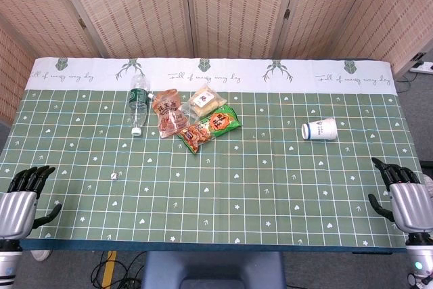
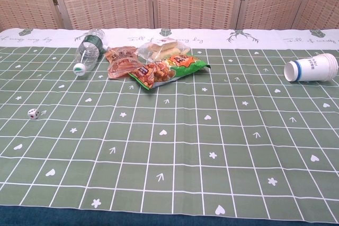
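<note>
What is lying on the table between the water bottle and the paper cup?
Three snack packets lie beside the water bottle; from them to the paper cup only bare tablecloth shows, in both views.

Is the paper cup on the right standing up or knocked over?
Knocked over. The paper cup lies on its side on the green tablecloth, its open mouth facing right in the chest view.

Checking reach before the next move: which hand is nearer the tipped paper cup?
Right. The right hand hovers at the table's near right corner, just below the paper cup. The left hand hovers at the near left corner, across the whole table.
</note>
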Available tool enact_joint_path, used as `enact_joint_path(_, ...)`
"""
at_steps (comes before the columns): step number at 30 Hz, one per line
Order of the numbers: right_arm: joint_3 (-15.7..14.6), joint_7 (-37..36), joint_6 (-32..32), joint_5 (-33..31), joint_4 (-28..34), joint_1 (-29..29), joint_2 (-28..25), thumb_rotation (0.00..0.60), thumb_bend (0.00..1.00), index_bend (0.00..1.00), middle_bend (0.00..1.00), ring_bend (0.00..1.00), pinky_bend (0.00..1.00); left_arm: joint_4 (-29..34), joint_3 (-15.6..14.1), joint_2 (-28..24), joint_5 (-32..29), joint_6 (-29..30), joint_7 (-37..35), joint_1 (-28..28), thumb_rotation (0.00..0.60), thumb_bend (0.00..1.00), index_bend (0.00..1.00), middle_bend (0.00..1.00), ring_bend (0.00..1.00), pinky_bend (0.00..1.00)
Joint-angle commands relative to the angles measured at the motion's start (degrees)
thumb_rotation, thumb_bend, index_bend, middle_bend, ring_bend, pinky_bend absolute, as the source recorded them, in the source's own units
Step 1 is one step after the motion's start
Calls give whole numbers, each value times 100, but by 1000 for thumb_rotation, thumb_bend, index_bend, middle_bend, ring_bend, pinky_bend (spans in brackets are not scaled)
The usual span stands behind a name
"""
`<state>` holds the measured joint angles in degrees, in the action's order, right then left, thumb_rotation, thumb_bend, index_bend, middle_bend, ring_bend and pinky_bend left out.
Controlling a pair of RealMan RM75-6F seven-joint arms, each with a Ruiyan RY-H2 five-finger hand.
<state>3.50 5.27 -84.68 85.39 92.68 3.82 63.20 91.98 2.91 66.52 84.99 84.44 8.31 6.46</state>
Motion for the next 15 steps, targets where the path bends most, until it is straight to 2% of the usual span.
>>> enact_joint_path(1,-9,-46,30,-16,47,0,-28,600,253,122,252,223,248,-11,2,11,-4,-14,7,11,600,260,167,168,132,145)
enact_joint_path(15,62,13,-151,4,121,-45,-140,600,254,122,253,223,248,-177,66,38,137,-176,-97,231,600,261,176,168,132,145)
